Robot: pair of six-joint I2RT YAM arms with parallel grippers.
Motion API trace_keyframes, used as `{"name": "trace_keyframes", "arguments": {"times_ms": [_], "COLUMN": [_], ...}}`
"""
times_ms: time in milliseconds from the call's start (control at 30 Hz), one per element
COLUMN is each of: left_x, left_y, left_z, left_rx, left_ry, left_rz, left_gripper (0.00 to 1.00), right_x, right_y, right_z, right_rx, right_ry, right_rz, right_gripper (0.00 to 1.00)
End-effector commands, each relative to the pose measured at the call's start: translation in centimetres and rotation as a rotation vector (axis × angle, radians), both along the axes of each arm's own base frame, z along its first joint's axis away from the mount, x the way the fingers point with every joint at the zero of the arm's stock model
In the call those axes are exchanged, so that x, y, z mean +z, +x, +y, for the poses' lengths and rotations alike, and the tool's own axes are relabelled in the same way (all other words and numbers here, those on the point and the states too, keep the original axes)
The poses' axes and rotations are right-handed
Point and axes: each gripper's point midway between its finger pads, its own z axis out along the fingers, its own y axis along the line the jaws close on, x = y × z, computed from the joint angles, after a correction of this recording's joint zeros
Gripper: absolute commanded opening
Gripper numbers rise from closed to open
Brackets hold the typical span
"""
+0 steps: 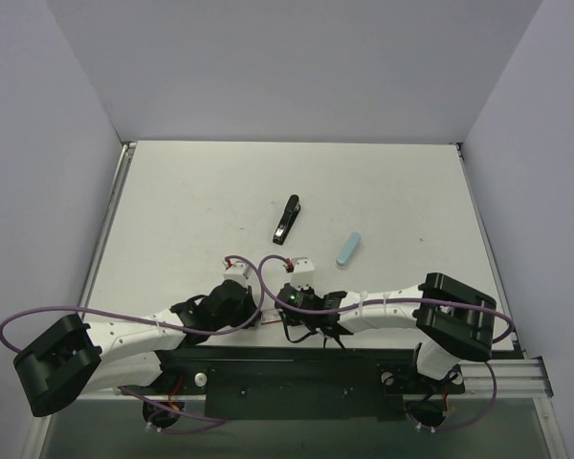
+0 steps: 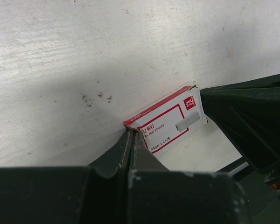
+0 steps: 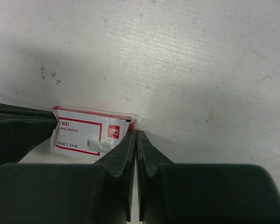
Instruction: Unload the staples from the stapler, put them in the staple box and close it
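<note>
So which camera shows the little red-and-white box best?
Left wrist: the box looks large, its label readable. Right wrist shows it smaller and partly hidden. From above, barely a pinkish sliver shows.

Staple box against closed jaws

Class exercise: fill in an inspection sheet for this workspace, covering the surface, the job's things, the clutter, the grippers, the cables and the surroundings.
Surface: white table, scuffed, with dark specks.
Job's things: black stapler lying mid-table, away from both grippers; loose staples, nothing seen.
Clutter: red-and-white staple box between the grippers' tips; pale blue block right of the stapler.
Grippers: left gripper shut, tips at one end of the staple box; right gripper shut, tips at the other end.
Cables: purple cables looping along both arms.
Surroundings: plain pale walls on three sides.
</note>
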Motion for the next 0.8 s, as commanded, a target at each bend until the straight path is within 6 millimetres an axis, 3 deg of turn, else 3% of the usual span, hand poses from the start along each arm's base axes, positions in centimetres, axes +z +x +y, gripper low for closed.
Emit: {"name": "trace_keyframes", "arguments": {"times_ms": [0, 200, 467, 567, 767], "left_x": [-2.4, -1.9, -1.0, -0.6, 1.1], "left_y": [-1.8, -1.5, -1.2, -1.1, -0.5], "left_z": [1.8, 1.6, 2.2, 2.7, 3.3], "left_rx": [-0.022, -0.019, 0.002, 0.017, 0.047], "left_ry": [0.096, 0.083, 0.085, 0.092, 0.078], "left_rz": [0.071, 0.056, 0.021, 0.008, -0.037], "left_gripper": [0.00, 0.00, 0.00, 0.00, 0.19], "right_x": [-0.2, 0.0, 0.8, 1.5, 3.5], "right_y": [-1.1, -1.1, 0.5, 1.0, 1.7], "right_z": [1.3, 0.9, -2.9, -4.4, -6.5], "right_rx": [0.025, 0.016, -0.061, -0.087, -0.120], "right_ry": [0.016, 0.016, -0.020, -0.031, -0.082], "right_rz": [0.038, 0.034, -0.008, -0.034, -0.092], "right_gripper": [0.00, 0.00, 0.00, 0.08, 0.34]}}
